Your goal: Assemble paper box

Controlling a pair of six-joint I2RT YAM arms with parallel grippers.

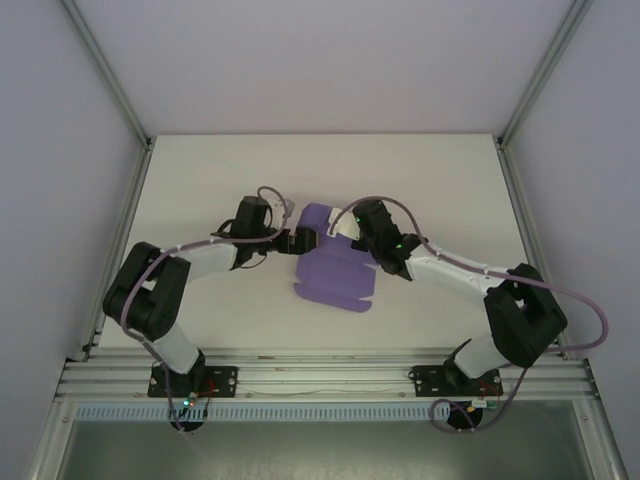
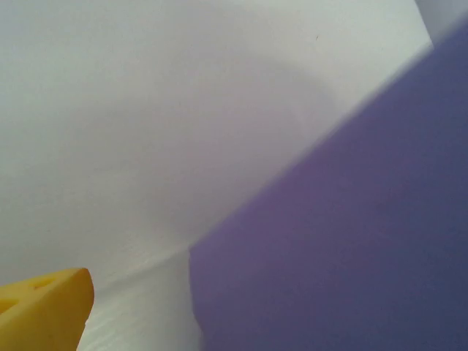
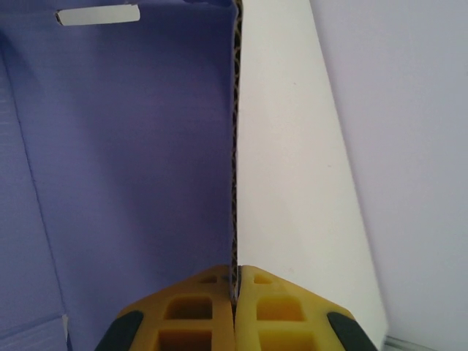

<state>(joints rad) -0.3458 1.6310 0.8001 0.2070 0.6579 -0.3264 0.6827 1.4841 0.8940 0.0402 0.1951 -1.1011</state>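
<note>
The paper box (image 1: 335, 275) lies mid-table, half folded. The right gripper (image 3: 235, 287) pinches one raised wall tight; the left gripper (image 1: 300, 242), spread wide at the box's left, holds nothing. Best fold squarely along the crease.

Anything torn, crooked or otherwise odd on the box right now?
Nothing stands out. The box lies partly folded, with no tears or crushing visible; the right gripper pinches one raised panel squarely at its edge.
</note>
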